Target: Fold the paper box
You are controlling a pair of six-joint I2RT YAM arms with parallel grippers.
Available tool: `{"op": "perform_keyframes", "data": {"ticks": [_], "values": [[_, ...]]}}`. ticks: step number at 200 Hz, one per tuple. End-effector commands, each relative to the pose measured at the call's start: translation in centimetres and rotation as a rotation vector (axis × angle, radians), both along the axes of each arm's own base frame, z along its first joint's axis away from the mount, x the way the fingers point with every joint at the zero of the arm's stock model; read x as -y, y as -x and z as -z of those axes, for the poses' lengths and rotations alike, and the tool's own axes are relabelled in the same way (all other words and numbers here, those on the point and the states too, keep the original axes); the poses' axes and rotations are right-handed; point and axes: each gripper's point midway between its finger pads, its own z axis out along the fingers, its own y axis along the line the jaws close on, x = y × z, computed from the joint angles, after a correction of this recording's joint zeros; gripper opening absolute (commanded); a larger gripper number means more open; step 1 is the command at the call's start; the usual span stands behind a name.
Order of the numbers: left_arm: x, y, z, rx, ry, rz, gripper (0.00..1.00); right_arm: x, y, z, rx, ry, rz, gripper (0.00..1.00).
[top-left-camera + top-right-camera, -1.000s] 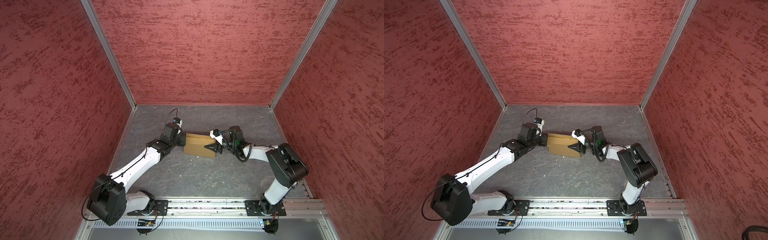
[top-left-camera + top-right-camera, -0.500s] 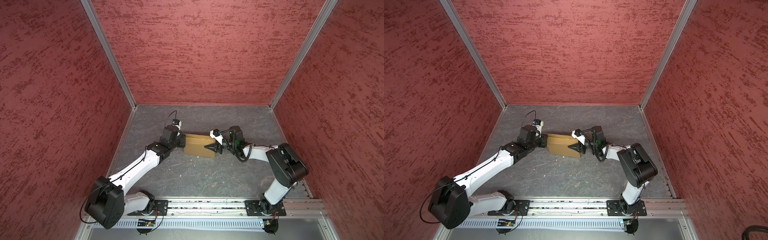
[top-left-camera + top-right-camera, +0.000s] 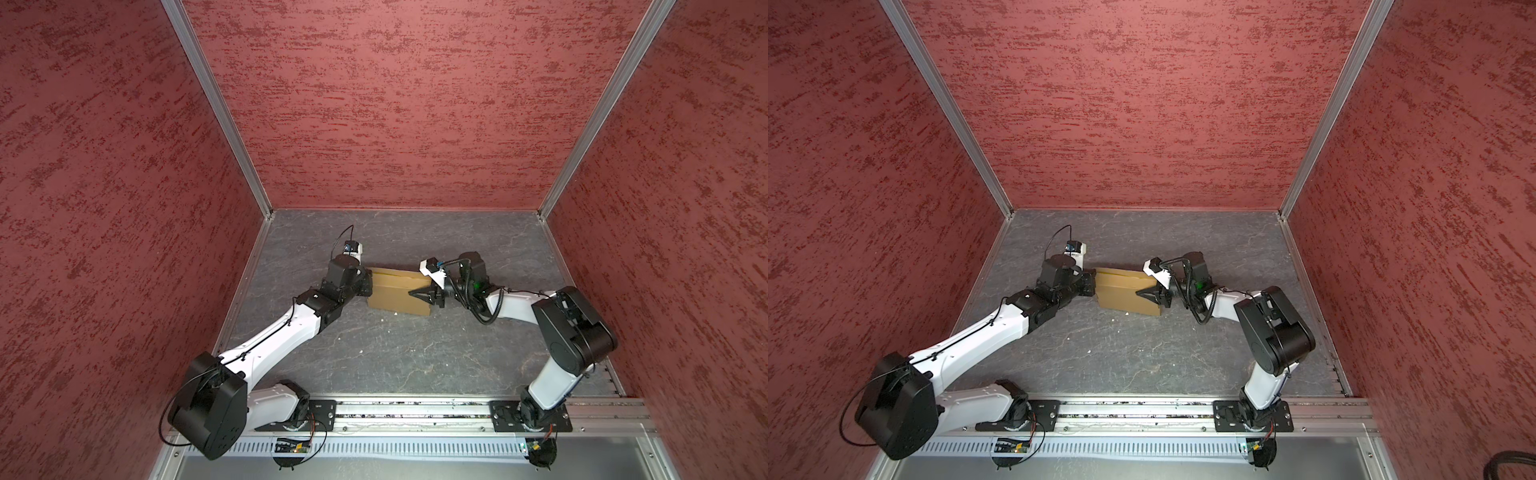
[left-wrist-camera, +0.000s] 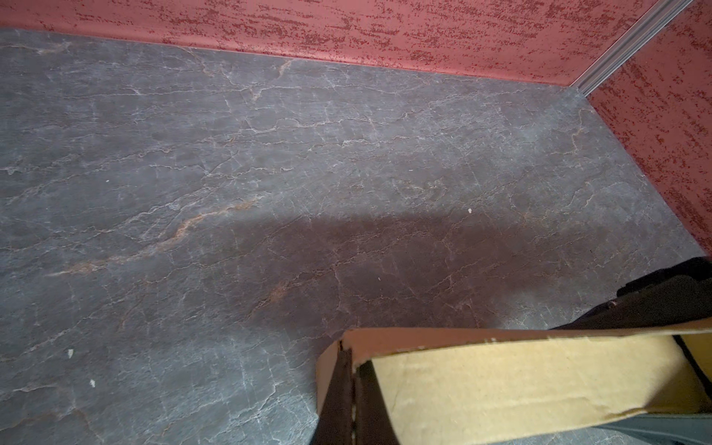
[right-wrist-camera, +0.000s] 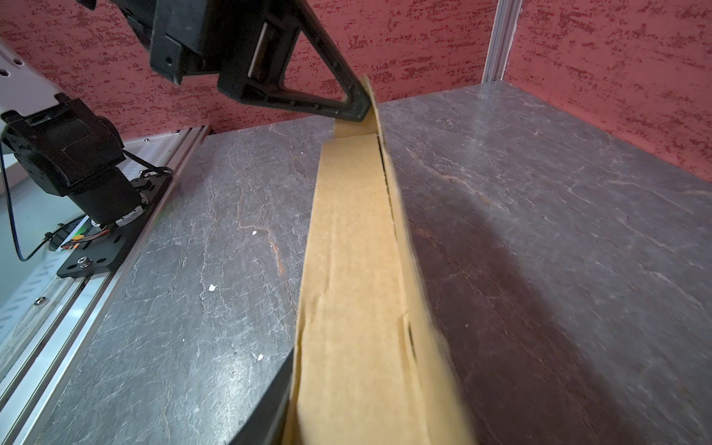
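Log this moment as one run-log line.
paper box: partly folded, on table | left end effector: shut, at box's left end | right end effector: shut on box's right end

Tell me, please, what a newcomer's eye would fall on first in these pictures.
A tan box sits in the middle, the left gripper shut at its left edge and the right gripper clamped on its right edge. Mottled red walls enclose the grey table.
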Motion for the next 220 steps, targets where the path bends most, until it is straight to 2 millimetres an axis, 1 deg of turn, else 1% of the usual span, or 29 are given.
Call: {"op": "perform_keyframes", "data": {"ticks": [1, 51, 95, 146, 171, 220], "values": [[1.1, 2.8, 4.2, -0.148, -0.026, 0.080, 0.00, 0.1, 0.1, 1.1, -0.030, 0.039, 0.029, 0.29], [1.0, 2.8, 4.6, -0.148, -0.031, 0.073, 0.00, 0.1, 0.3, 1.1, -0.031, 0.038, 0.021, 0.26], [1.0, 2.7, 5.0, -0.147, -0.033, 0.072, 0.00, 0.2, 0.2, 1.3, -0.035, 0.045, 0.029, 0.28], [0.8, 2.7, 5.2, -0.148, -0.040, 0.059, 0.00, 0.3, 0.2, 1.1, -0.030, 0.048, 0.038, 0.40], [0.6, 2.7, 5.2, -0.146, -0.044, 0.054, 0.00, 0.4, 0.2, 1.0, -0.024, 0.047, 0.043, 0.48], [0.3, 2.8, 5.1, -0.140, -0.046, 0.047, 0.00, 0.5, 0.1, 0.8, -0.016, 0.046, 0.051, 0.57]]}}
